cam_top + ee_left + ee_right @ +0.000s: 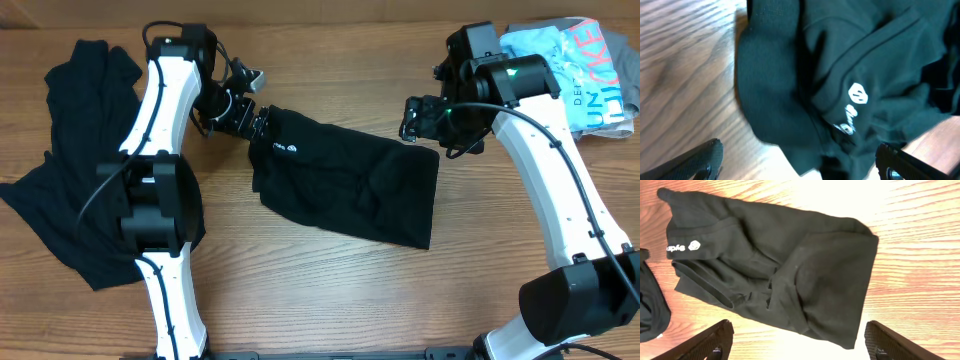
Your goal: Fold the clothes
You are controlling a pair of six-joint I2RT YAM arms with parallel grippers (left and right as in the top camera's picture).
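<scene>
Folded black garment lies mid-table, long axis running left to right between both grippers.

The left gripper hovers open at its collar end with the white mark; the right gripper hovers open high above the far right corner. Limp matte fabric, wrinkled. Another black garment is heaped at the left edge.

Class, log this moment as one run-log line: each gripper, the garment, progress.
left gripper: open, at shirt collar | right gripper: open, above shirt's far corner | shirt: partly folded, on table | second black garment: unfolded
</scene>
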